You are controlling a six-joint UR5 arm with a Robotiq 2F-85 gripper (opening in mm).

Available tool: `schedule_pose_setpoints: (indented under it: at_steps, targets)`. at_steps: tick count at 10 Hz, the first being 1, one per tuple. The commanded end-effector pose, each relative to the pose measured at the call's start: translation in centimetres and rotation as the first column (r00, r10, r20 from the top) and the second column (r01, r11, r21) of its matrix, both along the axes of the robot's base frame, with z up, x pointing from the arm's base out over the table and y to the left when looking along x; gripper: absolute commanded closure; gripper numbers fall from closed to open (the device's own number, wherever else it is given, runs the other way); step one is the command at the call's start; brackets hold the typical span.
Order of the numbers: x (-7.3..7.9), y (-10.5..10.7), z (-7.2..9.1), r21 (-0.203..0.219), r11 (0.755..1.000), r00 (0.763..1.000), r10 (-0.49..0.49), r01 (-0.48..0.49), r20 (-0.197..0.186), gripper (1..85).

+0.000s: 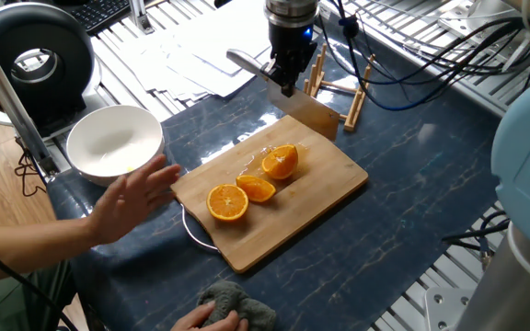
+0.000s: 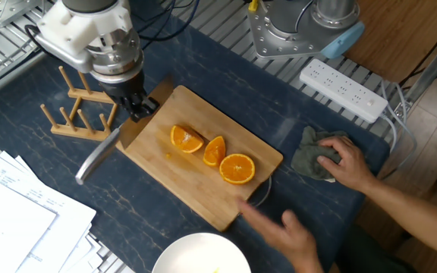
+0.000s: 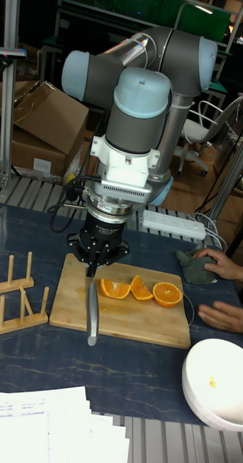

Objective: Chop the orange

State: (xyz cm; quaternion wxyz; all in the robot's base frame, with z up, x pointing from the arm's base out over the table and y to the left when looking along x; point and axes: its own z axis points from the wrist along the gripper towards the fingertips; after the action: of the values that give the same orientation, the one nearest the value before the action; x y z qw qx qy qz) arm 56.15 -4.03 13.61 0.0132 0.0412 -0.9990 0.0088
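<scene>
The orange (image 1: 281, 162) (image 2: 186, 139) (image 3: 114, 289) is a chunky domed piece lying on the wooden cutting board (image 1: 325, 196) (image 2: 203, 201) (image 3: 136, 322). Beside it lie a slim wedge (image 1: 257, 188) (image 2: 214, 150) and a round half (image 1: 228, 202) (image 2: 237, 168) (image 3: 167, 294). My gripper (image 1: 283, 85) (image 2: 136, 112) (image 3: 92, 271) is shut on a knife (image 1: 304, 118) (image 2: 97, 155) (image 3: 92, 311). The blade hangs over the board's far edge, apart from the orange, by the rack.
A person's hand (image 1: 132, 198) (image 2: 283, 227) (image 3: 223, 315) hovers at the board's near corner; the other rests on a grey cloth (image 2: 313, 155). A white bowl (image 1: 113, 142) (image 3: 219, 383), wooden rack (image 1: 339, 87) (image 2: 78, 114), power strip (image 2: 344, 87) and papers (image 2: 14, 220) surround the board.
</scene>
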Motion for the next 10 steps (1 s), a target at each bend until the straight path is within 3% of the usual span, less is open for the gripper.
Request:
schedule_pose_setpoints:
  at_steps: [1, 3, 4, 5, 8, 10]
  targets:
    - [0.3, 0.3, 0.1, 0.019, 1.0, 1.0, -0.022, 0.022, 0.011, 84.3]
    - [0.2, 0.2, 0.1, 0.014, 0.999, 0.999, -0.036, 0.036, 0.007, 84.3]
    - [1.6, 0.3, 0.1, 0.018, 0.998, 0.997, -0.054, 0.053, 0.062, 84.3]
    - [1.8, -0.1, 0.1, 0.006, 1.0, 0.997, -0.03, 0.03, 0.07, 84.3]
    - [0.5, -0.7, 0.1, -0.019, 0.999, 0.999, -0.037, 0.037, 0.019, 84.3]
    - [-2.0, 2.1, 0.4, 0.044, 0.996, 0.997, -0.078, 0.077, 0.006, 84.3]
